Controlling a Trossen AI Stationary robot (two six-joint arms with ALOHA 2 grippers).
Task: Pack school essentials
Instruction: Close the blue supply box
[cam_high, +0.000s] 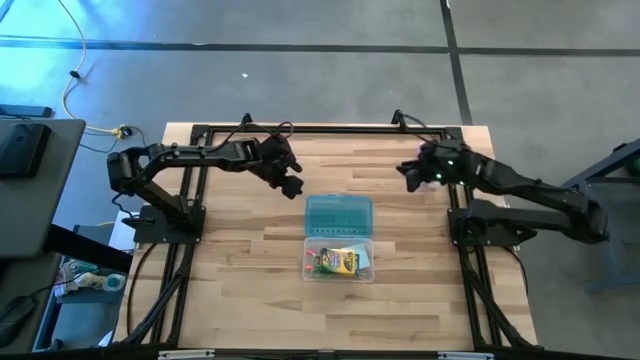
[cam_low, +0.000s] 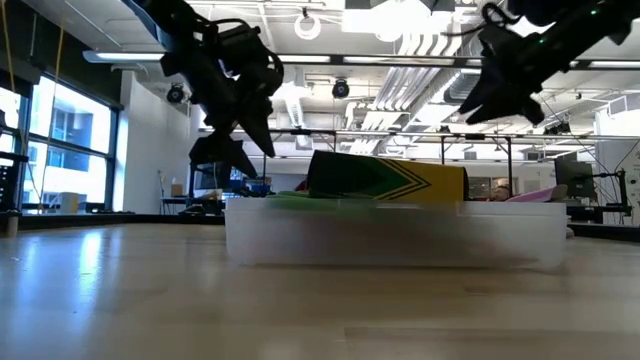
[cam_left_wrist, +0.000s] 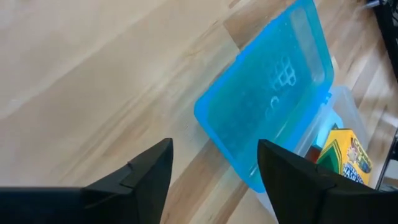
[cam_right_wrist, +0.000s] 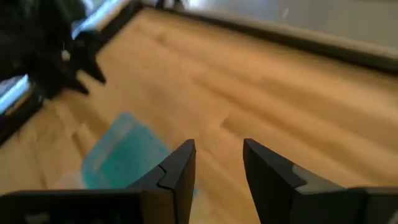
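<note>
Both arms are dark, nearly black, built of slender jointed links on black bases bolted to a black tube frame along the table's (cam_high: 250, 300) edges. The left gripper (cam_left_wrist: 214, 177) has two matte black, wedge-shaped fingers with angular stepped edges. The right gripper (cam_right_wrist: 217, 171) has fingers of the same kind. A small green light, perhaps an indicator, glows near the right wrist. Thin black cables run along the frame.

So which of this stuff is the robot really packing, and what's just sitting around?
Part of the job:
- crayon box, lying in the clear case
- teal lid, swung open flat on the table
- left gripper, open, empty, above the table beside the lid
- right gripper, open, empty, waiting off to the other side

Just lying about:
- yellow cable on the floor
</note>
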